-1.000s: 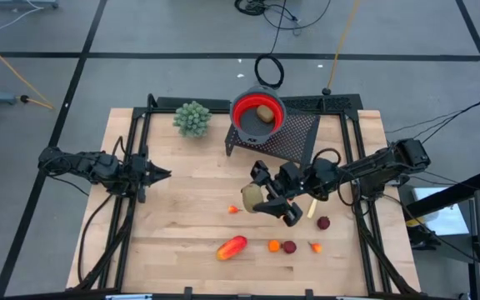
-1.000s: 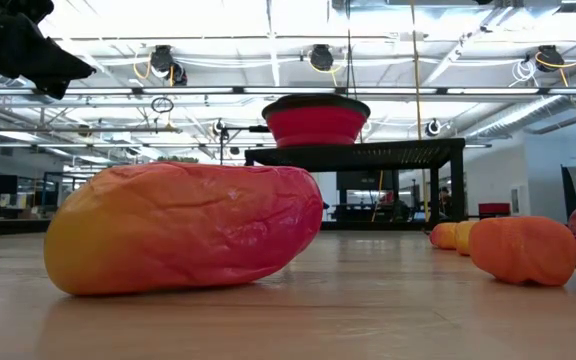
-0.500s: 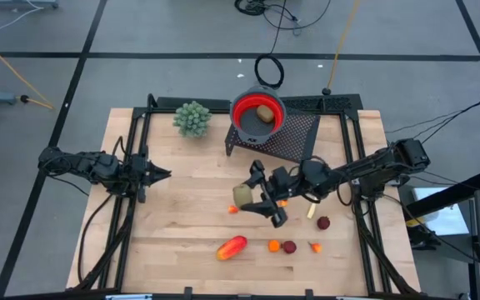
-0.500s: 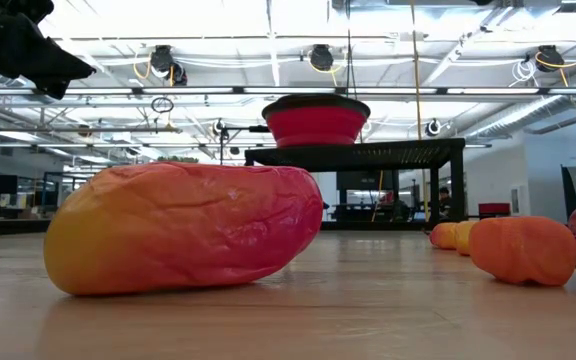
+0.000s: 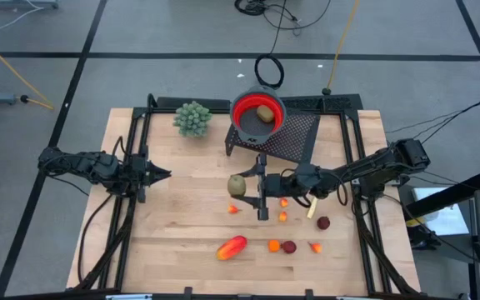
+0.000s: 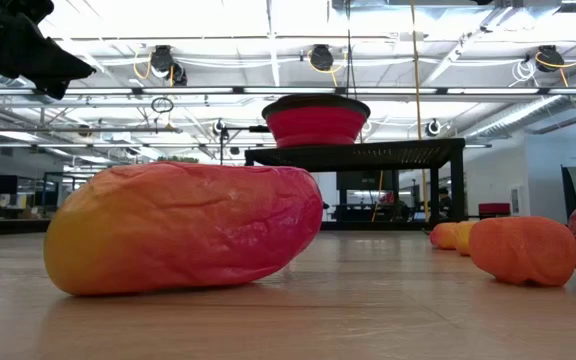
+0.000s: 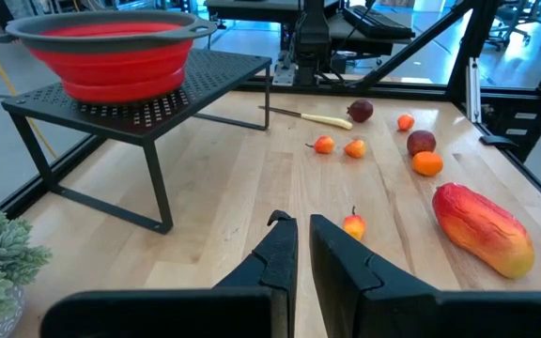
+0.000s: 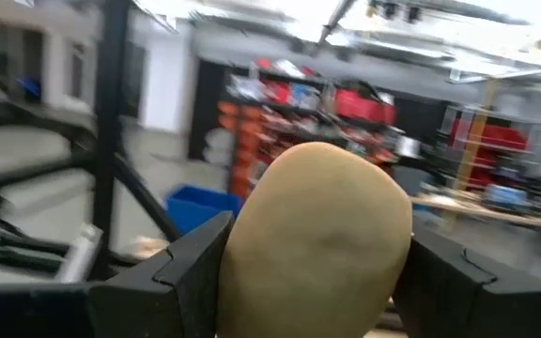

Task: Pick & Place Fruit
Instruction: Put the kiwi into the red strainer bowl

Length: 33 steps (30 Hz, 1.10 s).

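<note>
My right gripper point(image 5: 243, 186) is shut on an olive-brown oval fruit point(image 5: 237, 184) above the middle of the table, just in front of the black stand point(image 5: 294, 143). A red bowl point(image 5: 257, 112) stands on that stand with a second olive-brown oval point(image 5: 263, 112) inside. A long red-orange fruit point(image 5: 232, 247) and several small orange and dark-red bits point(image 5: 289, 247) lie on the wood near the front. My left gripper point(image 5: 163, 174) waits shut at the table's left, holding nothing. My right gripper pinches the oval fruit by its two opposite sides point(image 8: 242, 253) between its two fingers point(image 8: 188, 268). The fingers come roughly level from the table's right side. The oval fills the gap between them and is lifted clear of the table.
A green bushy plant ball point(image 5: 192, 118) sits at the far left of the table. A pale stick point(image 5: 312, 208) and a dark-red bit point(image 5: 323, 222) lie under the right arm. Black frame rails run along both sides of the table point(image 5: 182, 217).
My right gripper has rolled about its own axis and turned, and now points about level. It has carried the olive-brown oval a little toward the table's left and far edge, closer to the stand. The grip has stayed the same.
</note>
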Each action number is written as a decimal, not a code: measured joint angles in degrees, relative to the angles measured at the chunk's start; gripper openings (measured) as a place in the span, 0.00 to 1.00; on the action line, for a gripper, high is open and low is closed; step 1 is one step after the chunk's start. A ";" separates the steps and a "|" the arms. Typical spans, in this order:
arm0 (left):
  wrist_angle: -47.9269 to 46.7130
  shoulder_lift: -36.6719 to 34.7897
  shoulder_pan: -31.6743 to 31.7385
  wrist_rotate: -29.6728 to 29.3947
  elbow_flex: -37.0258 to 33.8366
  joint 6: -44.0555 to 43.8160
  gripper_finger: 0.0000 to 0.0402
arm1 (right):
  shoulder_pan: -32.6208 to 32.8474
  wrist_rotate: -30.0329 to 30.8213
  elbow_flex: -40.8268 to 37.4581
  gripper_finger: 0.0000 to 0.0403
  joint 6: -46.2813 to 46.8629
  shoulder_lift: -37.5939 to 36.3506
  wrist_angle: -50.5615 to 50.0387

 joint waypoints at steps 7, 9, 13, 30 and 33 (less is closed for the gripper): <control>0.00 -0.02 0.00 0.00 0.00 0.01 0.08 | 0.00 11.07 0.00 0.58 -6.47 0.00 -3.97; 0.00 0.00 0.00 -0.02 0.00 -0.40 0.08 | 0.00 14.53 0.00 0.58 -6.57 0.00 -3.96; 0.00 -0.01 0.01 -0.01 0.00 -1.34 0.08 | -0.04 22.65 0.00 0.59 -11.90 0.00 -3.97; 0.00 -0.02 0.00 0.00 0.00 -1.92 0.08 | -0.04 59.52 0.00 0.58 -29.90 0.00 -3.43; 0.00 0.00 0.00 -0.01 0.00 -1.92 0.08 | -0.04 60.01 0.00 0.58 -30.23 0.00 -3.37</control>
